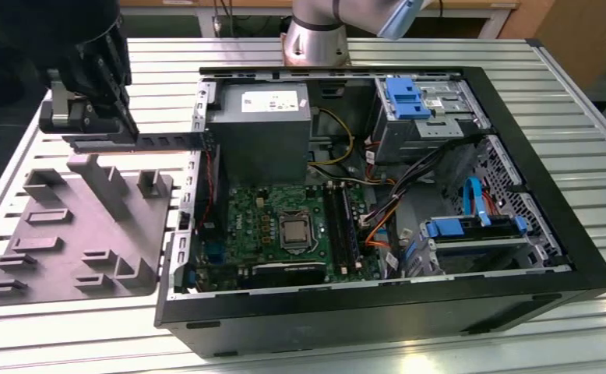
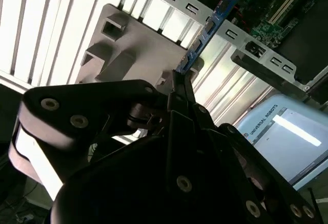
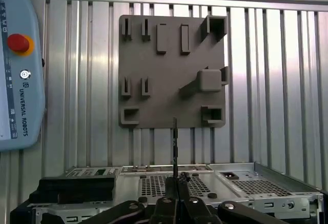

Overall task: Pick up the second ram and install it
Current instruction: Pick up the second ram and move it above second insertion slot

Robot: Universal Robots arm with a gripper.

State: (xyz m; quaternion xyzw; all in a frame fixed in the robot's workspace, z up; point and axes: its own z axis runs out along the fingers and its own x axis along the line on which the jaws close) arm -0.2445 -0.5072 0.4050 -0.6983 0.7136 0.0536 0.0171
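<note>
The second ram [image 1: 173, 141] was clamped in the pincer [image 1: 126, 138], whose fingers were pressed together on it near its middle. It was held off the worktop [image 1: 75, 331], level and edge-up. In the exterior view it read as a long, thin, dark bar. In the second wrist view the second ram [image 2: 210, 24] stuck out past the pincer [image 2: 179, 78] as a narrow bluish strip with small dark chips in a row. In the first wrist view the second ram [image 3: 175, 142] showed edge-on as a thin dark line rising from the pincer [image 3: 176, 183].

Just beyond the stick lay the grey tray [image 1: 64, 234] with its upright blocks, flat on the ribbed worktop at the exterior view's left. The stick hung above the tray's rear edge, apart from the blocks. One end reached close to the side wall of the open computer case [image 1: 386, 315]; I could not tell whether they touched.

Inside the case lay the green motherboard [image 1: 266, 218], with its long black slots [image 1: 339, 222] running beside the processor socket. The grey power supply [image 1: 259, 128] stood at the board's rear edge, and bundled cables [image 1: 386, 210] crowded the side towards the exterior view's right. Open worktop lay between the tray and the case wall. A light-blue pendant [image 3: 20, 65] rested on the worktop off to one side.
</note>
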